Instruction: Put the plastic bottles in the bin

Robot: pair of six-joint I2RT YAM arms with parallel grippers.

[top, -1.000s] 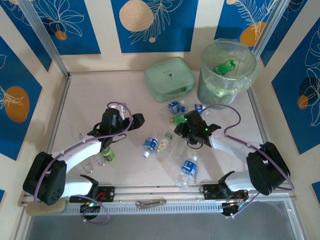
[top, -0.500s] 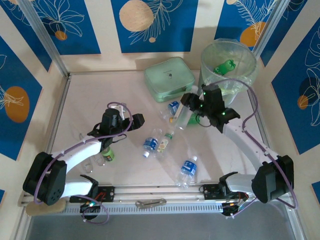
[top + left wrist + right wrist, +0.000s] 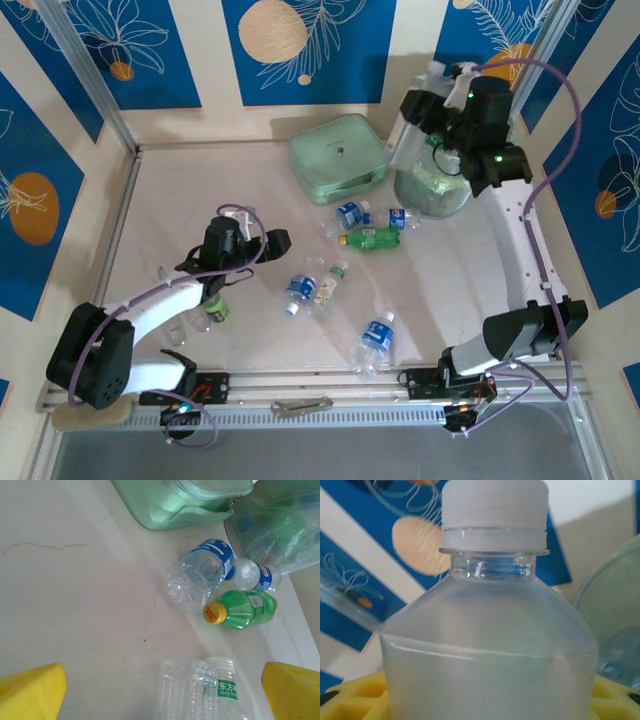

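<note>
Jaws of the right gripper (image 3: pixel 428 118): clamped on the body of a clear white-capped bottle (image 3: pixel 490 645), held at the left rim of the bin (image 3: pixel 432 190).

Left gripper (image 3: pixel 266 242): jaws apart, empty, low over the table (image 3: pixel 200 200) near loose bottles (image 3: pixel 200 575).

Handling: centre the bottle over the bin mouth before release; at the rim it may glance off.

Pose, right arm (image 3: pixel 520 240): stretched far forward, wrist raised.

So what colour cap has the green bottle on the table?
A yellow cap, clearest in the left wrist view.
</note>
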